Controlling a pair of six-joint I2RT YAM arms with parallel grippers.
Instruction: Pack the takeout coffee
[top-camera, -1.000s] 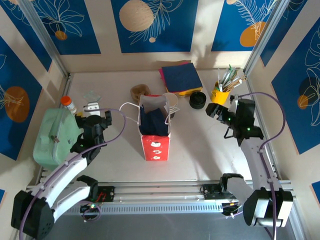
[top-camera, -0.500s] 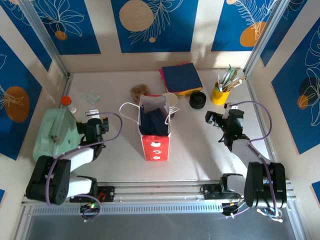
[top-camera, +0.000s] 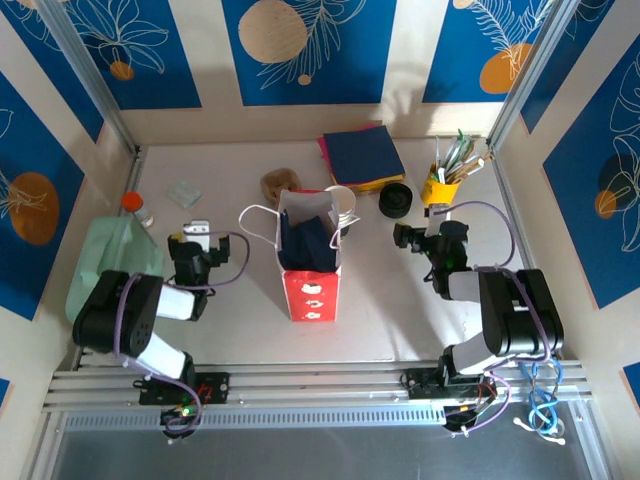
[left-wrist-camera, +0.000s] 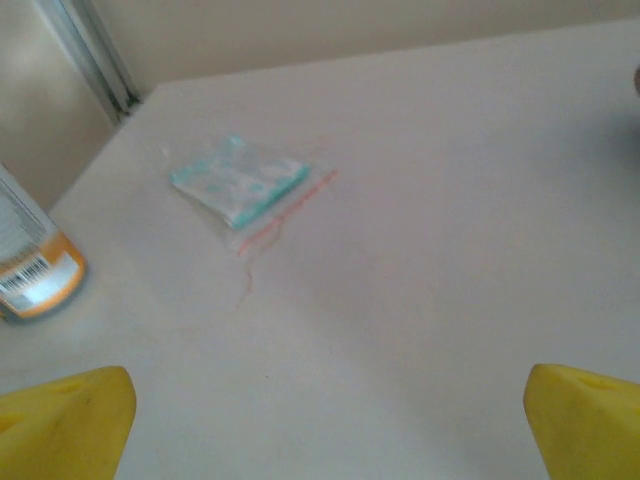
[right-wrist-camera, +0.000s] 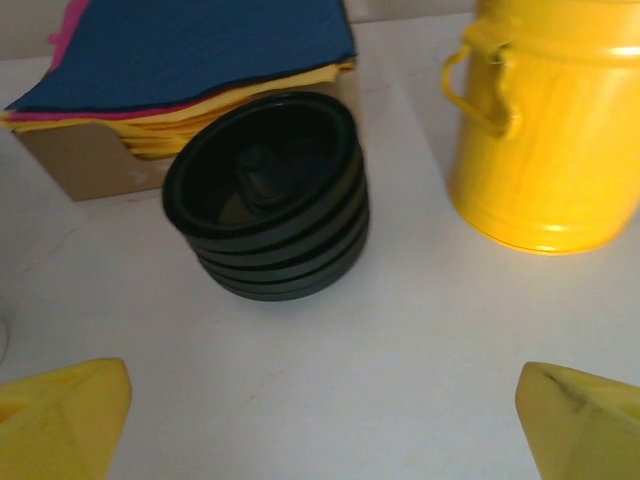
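Observation:
The takeout coffee, a white paper cup (top-camera: 343, 204), stands right behind the red paper bag (top-camera: 311, 283), which hides its lower part. The bag stands open mid-table with a dark blue napkin inside. My right gripper (top-camera: 411, 237) is low above the table, right of the bag, open and empty. In the right wrist view the right gripper (right-wrist-camera: 322, 418) faces a stack of black lids (right-wrist-camera: 266, 196) a short way ahead. My left gripper (top-camera: 196, 240) moves above the table left of the bag, open and empty. The left gripper (left-wrist-camera: 330, 422) shows bare table between its yellow fingertips (left-wrist-camera: 66, 418).
A yellow pot of utensils (top-camera: 438, 188) stands right of the black lids (top-camera: 395, 200). Coloured napkins (top-camera: 362, 155) lie behind them, and a brown pulp carrier (top-camera: 281, 183) sits behind the bag. A clear packet (left-wrist-camera: 240, 180), an orange-capped bottle (top-camera: 136, 206) and a green case (top-camera: 104, 268) are at the left.
Both arms have come down toward the table. The right gripper has drawn away from the yellow pot, leftward and lower. Both grippers stayed open.

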